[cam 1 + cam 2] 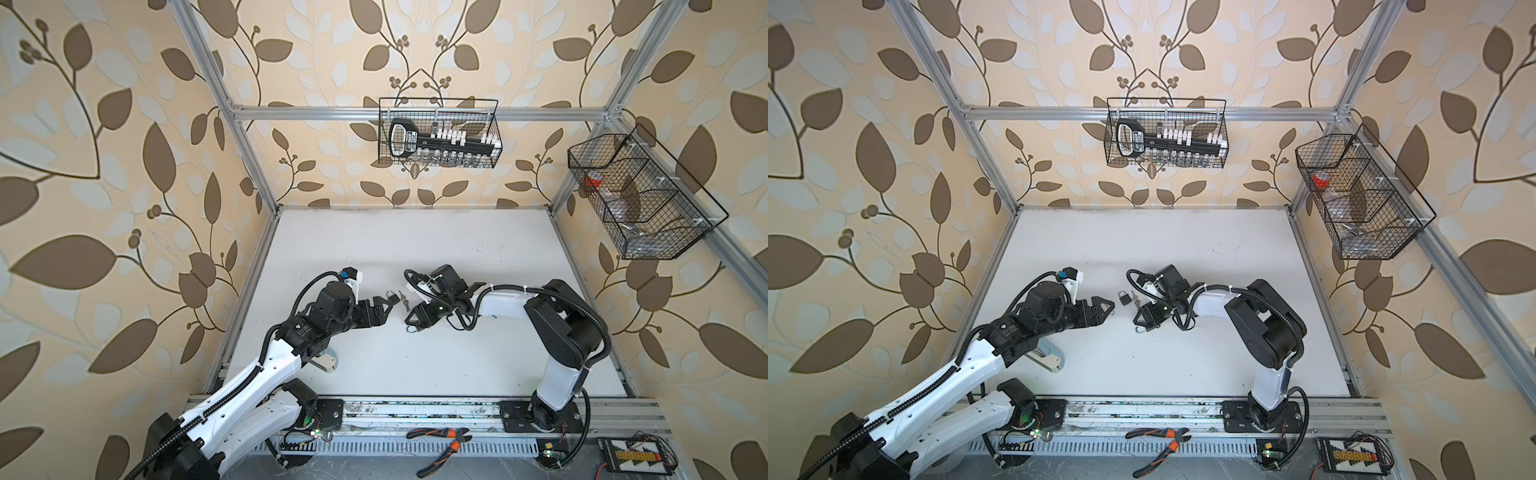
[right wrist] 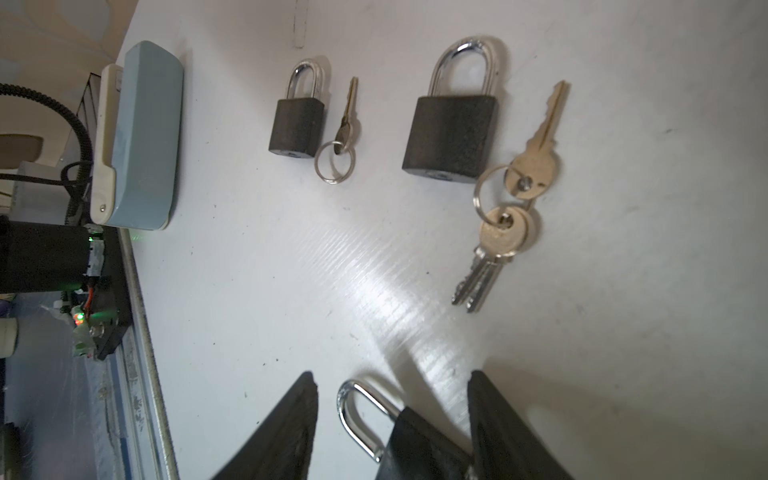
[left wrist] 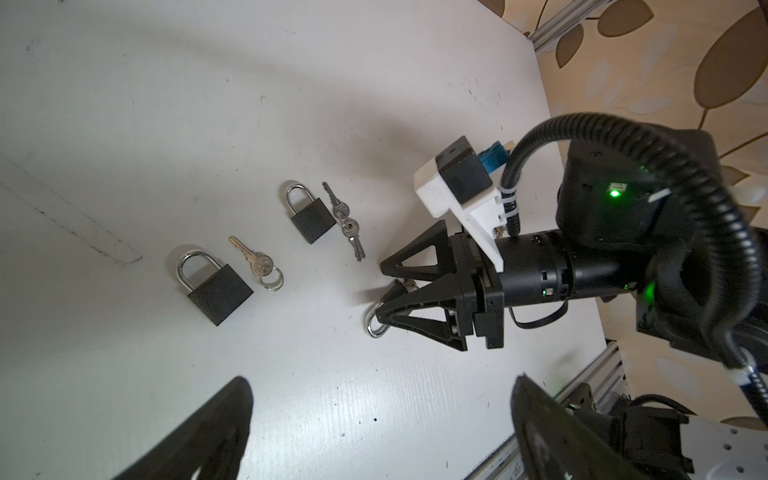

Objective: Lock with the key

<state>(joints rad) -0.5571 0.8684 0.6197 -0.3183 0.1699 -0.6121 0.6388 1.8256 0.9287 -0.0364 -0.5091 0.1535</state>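
Right wrist view puts the black padlock with a chrome shackle (image 2: 415, 449) low on the white bench (image 2: 270, 270), lying between the fingers of the right gripper (image 2: 392, 374). Its body leans against one finger, while a strip of bare bench shows between the shackle and the other finger. The jaws stand part-way apart around it, and I cannot tell whether they pinch it further in. The left gripper (image 3: 380, 379) hangs opposite, fingers spread wide with nothing between them.

To my eye the step in hand is securing the lock so a key can go in. It would go best if the right gripper squares up on the flat sides of the body, leaves the shackle free and turns the keyhole end toward the other arm. The left should take a key by its head, not the ring, so the blade does not swing. Which key fits I cannot say. A single brass key on a split ring (image 2: 347, 120) lies just beside a second black padlock (image 2: 297, 124), and a bunch of brass and silver keys (image 2: 505, 216) just beside a third black padlock (image 2: 451, 137).

The lock itself has a matt, grainy black body and a bright rounded shackle. One leg enters the body; whether the other is seated I cannot see.
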